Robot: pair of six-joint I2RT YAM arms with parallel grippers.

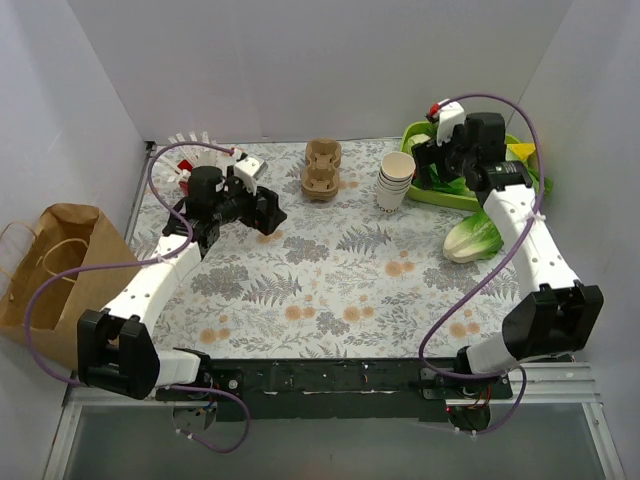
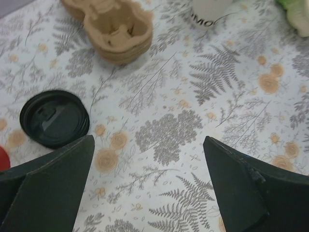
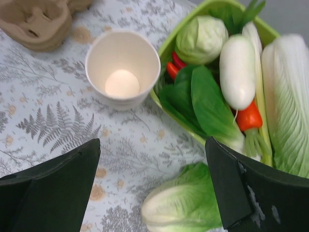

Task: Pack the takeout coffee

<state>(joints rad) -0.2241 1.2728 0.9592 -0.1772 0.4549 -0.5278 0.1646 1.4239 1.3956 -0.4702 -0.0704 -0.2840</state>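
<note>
Both jaws wide open, empty | white cup (image 3: 122, 67) upright, ahead-left of right jaws, which are nearer it | black lid (image 2: 54, 118) flat, ahead-left of left jaws

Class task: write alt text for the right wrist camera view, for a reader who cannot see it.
Ahead and to the left of the open fingers of the right gripper, an empty white paper cup stands on a floral tablecloth beside a green tray of vegetables. A tan pulp cup carrier sits at top left; a lettuce head lies at the bottom.
</note>
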